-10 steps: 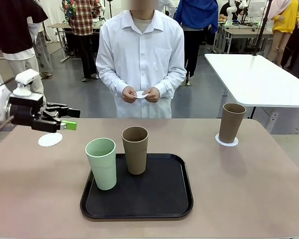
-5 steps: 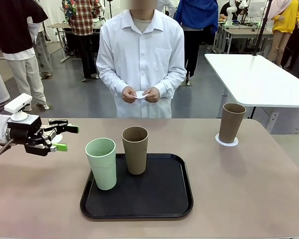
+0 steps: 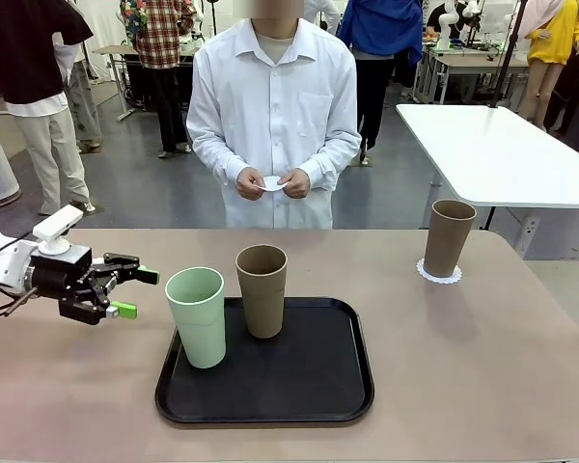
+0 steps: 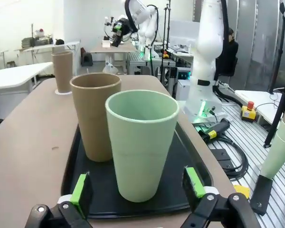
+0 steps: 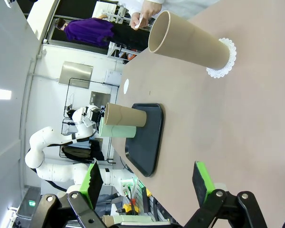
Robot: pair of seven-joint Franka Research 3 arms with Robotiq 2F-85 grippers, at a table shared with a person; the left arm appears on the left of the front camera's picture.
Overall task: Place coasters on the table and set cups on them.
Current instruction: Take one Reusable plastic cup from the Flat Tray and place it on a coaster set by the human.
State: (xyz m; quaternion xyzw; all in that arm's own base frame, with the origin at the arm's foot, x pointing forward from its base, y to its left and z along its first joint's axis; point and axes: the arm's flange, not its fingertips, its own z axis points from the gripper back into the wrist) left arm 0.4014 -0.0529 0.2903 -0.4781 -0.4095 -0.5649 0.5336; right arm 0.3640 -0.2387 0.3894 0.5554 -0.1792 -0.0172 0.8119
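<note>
**A:** Two cups on the black tray [image 3: 314,400]?
**B:** Yes, the mint green cup [image 3: 197,316] front left, a tan-brown cup [image 3: 261,289] just behind it.
**A:** The third cup [image 3: 448,237]?
**B:** Upright on a lacy coaster [image 3: 438,276], far right of the table [image 3: 482,367].
**A:** Grippers?
**B:** Left gripper [image 3: 135,293] low, just left of the mint green cup, fingers spread, empty. Right gripper [image 5: 147,183] spread too. The person's hands [image 3: 294,182] hold a white disc [image 3: 271,181]

Left pincer [image 3: 136,293], right pincer [image 5: 147,176]: both agape.
</note>
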